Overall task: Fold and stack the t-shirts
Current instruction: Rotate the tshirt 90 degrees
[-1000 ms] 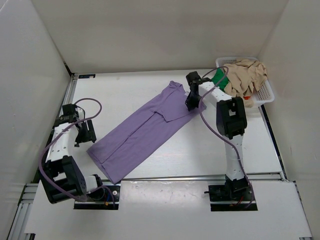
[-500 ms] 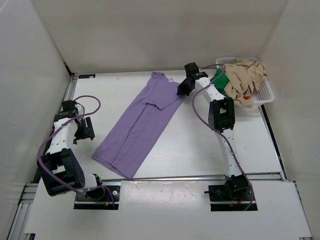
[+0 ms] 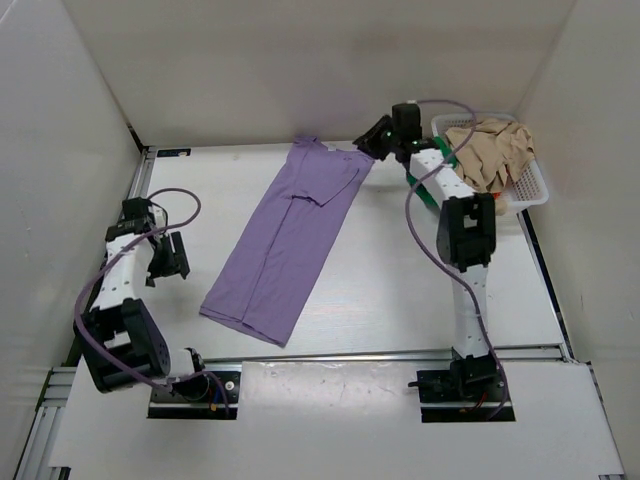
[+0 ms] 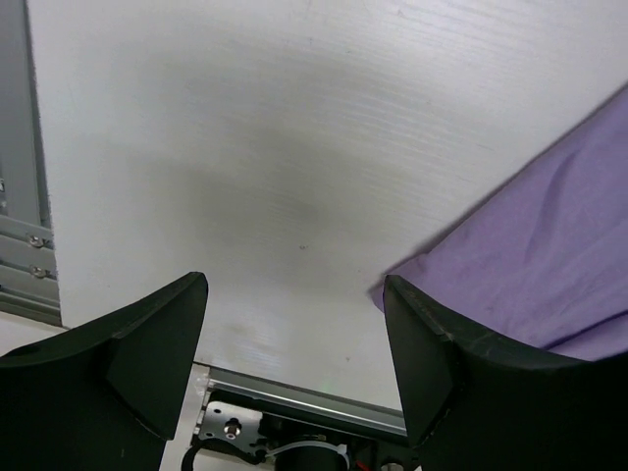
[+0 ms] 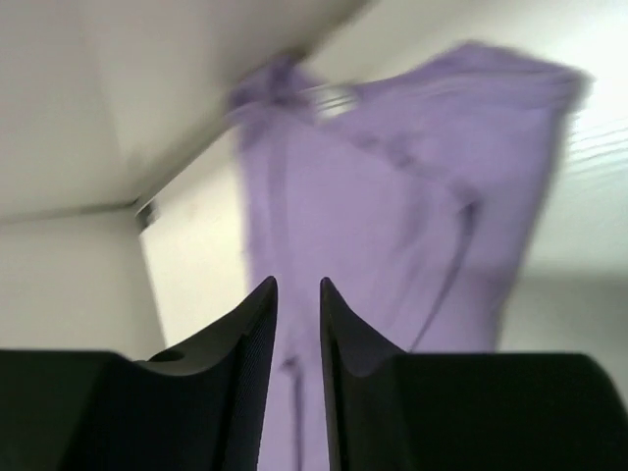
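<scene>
Table, purple shirt flat in a long strip, far centre to near left, basket far right with tan shirt, left end effector spread wide, empty, left of the purple shirt, right end effector by its far corner, slightly parted, empty.

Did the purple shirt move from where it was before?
Yes. The purple t-shirt moved: its collar end swung left, farther from the white basket.

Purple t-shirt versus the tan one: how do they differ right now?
The purple t-shirt lies flat on the table, smoothed into a long strip; the tan t-shirt is crumpled in a heap. The purple one lies alone; the tan one sits in the white basket. Both are plain cloth.
</scene>
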